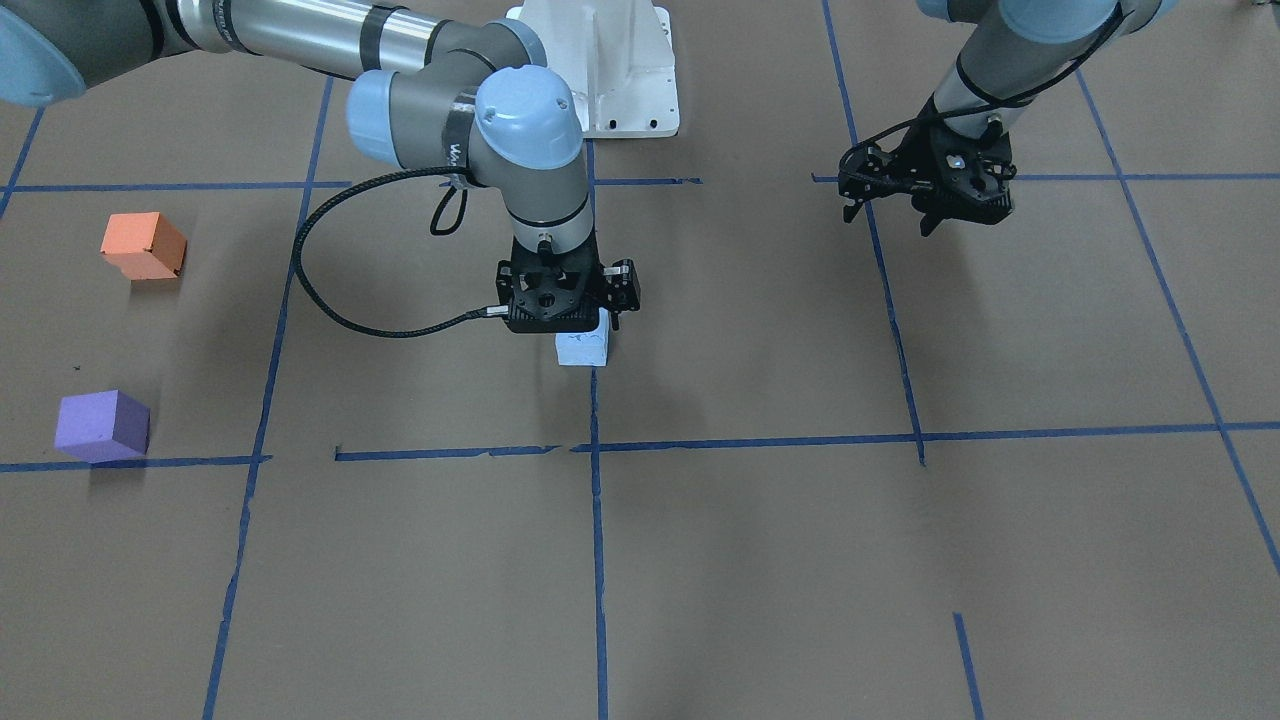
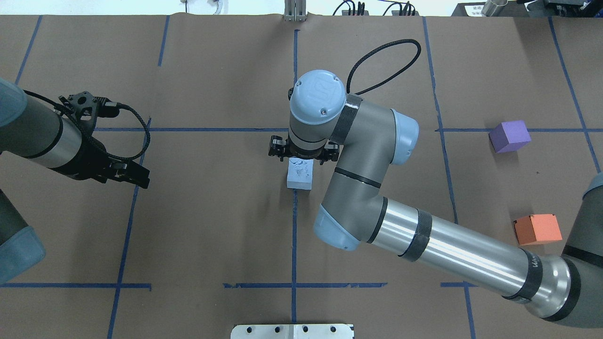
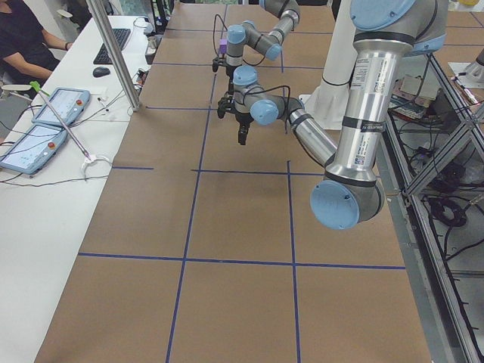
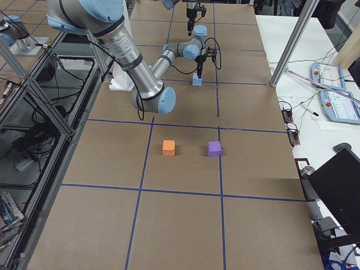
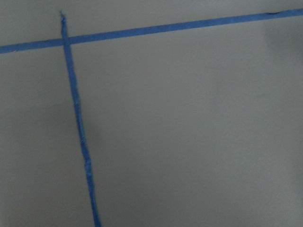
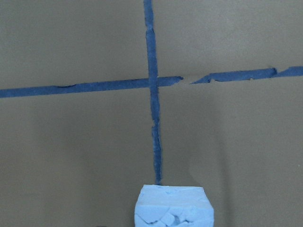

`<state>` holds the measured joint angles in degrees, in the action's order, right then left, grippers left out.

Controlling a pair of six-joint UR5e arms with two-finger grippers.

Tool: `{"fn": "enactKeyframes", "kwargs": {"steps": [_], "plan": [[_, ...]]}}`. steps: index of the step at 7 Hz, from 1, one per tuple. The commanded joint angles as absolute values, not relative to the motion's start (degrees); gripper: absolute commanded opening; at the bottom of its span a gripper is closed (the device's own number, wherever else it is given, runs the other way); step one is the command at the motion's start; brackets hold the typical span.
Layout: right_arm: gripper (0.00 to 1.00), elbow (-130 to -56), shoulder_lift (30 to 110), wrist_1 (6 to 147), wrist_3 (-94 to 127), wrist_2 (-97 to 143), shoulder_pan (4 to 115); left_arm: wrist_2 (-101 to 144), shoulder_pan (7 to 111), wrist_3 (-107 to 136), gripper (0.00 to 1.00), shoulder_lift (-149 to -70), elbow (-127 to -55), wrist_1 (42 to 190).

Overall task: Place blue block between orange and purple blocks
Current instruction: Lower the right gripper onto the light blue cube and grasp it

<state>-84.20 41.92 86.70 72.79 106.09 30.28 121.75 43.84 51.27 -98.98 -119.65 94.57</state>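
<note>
Right gripper (image 1: pixel 575 325) sits over blue block (image 1: pixel 583 350); jaws are open. It should centre, then clamp opposite faces squarely.

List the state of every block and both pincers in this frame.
blue block: appears to rest on the table, directly under the right pincer.
orange block: on the table, untouched.
purple block: on the table, untouched, with a gap between it and the orange block.
right pincer: just above the blue block; open.
left pincer: open, empty, over bare table.
</note>
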Motion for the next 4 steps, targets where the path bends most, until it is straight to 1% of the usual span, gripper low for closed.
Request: {"fn": "enactKeyframes", "kwargs": {"steps": [1, 3, 4], "plan": [[0.99, -81.5, 41.7, 86.7, 72.2, 101.8, 27.3, 121.6, 43.9, 51.8, 1.0, -98.7, -119.8, 94.6], [0.98, -78.8, 41.6, 86.2, 71.4, 99.8, 25.8, 121.6, 43.9, 51.9, 1.0, -98.7, -119.9, 94.7], [0.79, -78.7, 41.5, 85.9, 70.6, 99.5, 25.9, 121.5, 43.9, 51.9, 1.0, -98.6, -119.9, 94.7]]}}
